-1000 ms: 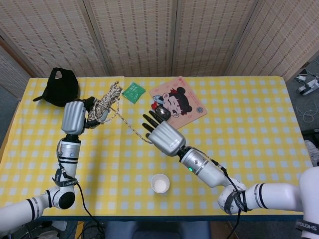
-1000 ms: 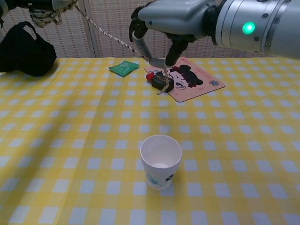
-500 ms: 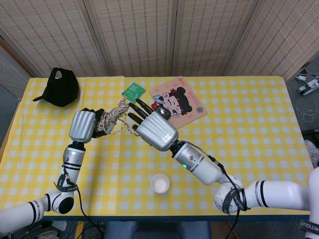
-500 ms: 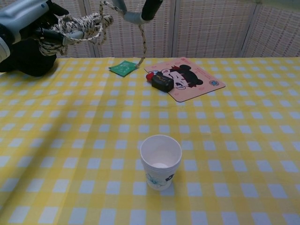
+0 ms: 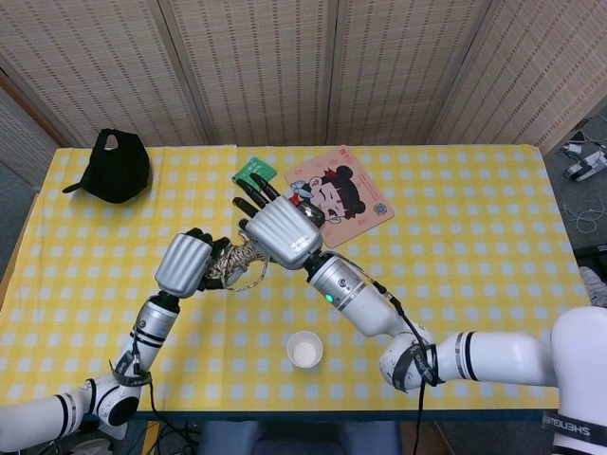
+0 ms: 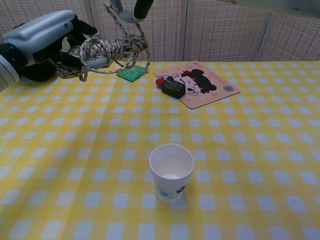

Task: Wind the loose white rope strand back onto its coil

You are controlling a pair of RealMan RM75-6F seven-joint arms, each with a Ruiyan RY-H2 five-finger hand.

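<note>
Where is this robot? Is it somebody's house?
Probably a robot practice room, not a house. A table with a yellow checked cloth stands before woven folding screens, and cables lie on the floor.

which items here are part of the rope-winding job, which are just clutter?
Job:
- rope coil, held by left robot hand
- loose strand, pinched by right robot hand

Clutter:
- paper cup
- cartoon mat
- green packet
- black cap
</note>
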